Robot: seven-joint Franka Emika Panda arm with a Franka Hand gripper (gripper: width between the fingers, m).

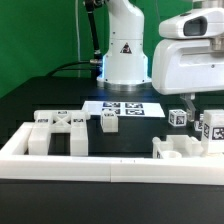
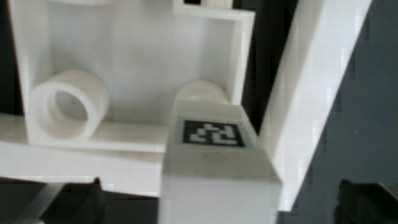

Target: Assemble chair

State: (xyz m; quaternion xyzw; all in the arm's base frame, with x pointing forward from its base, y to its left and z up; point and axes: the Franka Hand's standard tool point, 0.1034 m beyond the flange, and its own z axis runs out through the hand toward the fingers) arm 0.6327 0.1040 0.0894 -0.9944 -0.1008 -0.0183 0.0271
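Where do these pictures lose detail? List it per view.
Exterior view: even lighting, but the white border rail is nearly blown out. Wrist view: soft focus throughout; the chair part with the round hole is blurred, the tagged chair part faintly sharper.

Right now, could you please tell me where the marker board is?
In the exterior view, the marker board lies flat mid-table, directly in front of the robot base, with a small chair block at its near edge.
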